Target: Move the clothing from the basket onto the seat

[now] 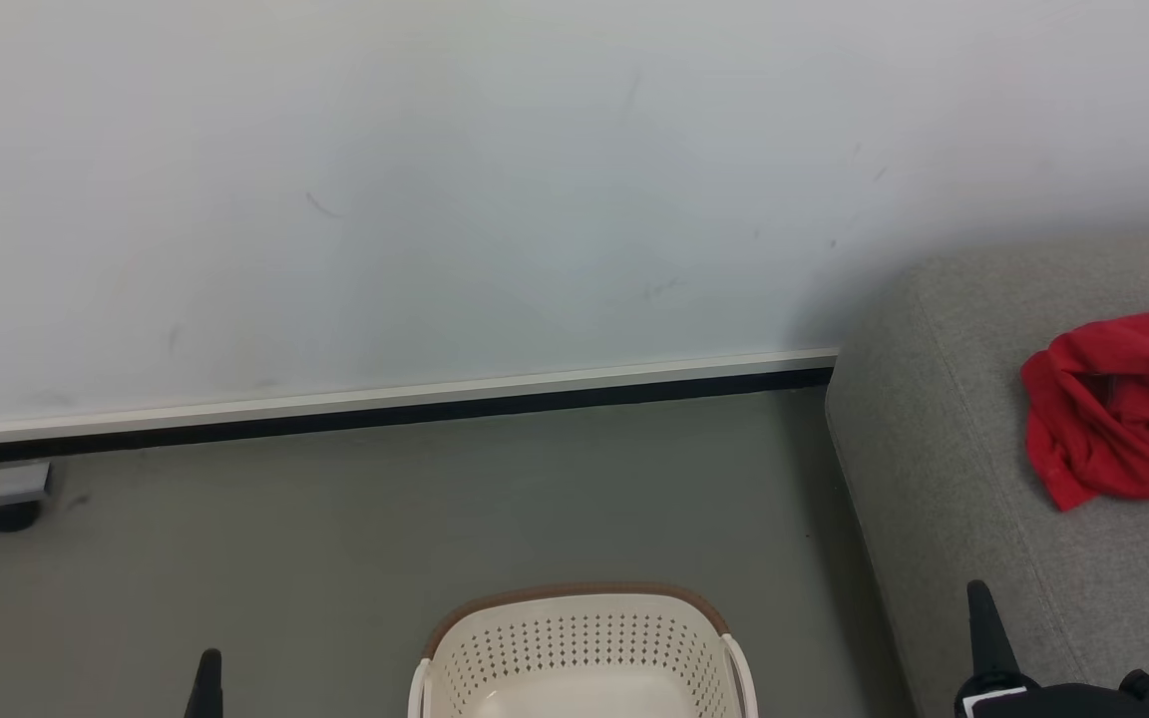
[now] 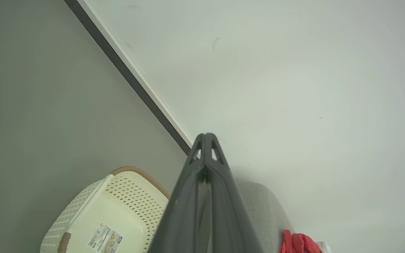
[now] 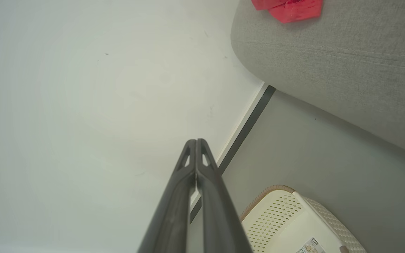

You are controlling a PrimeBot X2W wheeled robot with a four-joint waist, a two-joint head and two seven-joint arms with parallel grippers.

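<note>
A scuffed pale wall (image 1: 435, 179) meets a grey-green floor (image 1: 385, 499) along a white-and-black skirting strip (image 1: 385, 404).

Grey floor (image 1: 335, 558) under basket (image 1: 584, 638); red clothing (image 1: 1103, 409) on seat (image 1: 934, 449)

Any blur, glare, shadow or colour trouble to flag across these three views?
Head view: even, soft light, no glare, a faint shadow on the floor beside the seat. Left wrist view: left fingers blur near the lens; the basket is sharp. Right wrist view: right fingers likewise soft; the clothing looks oversaturated, pinkish.
</note>
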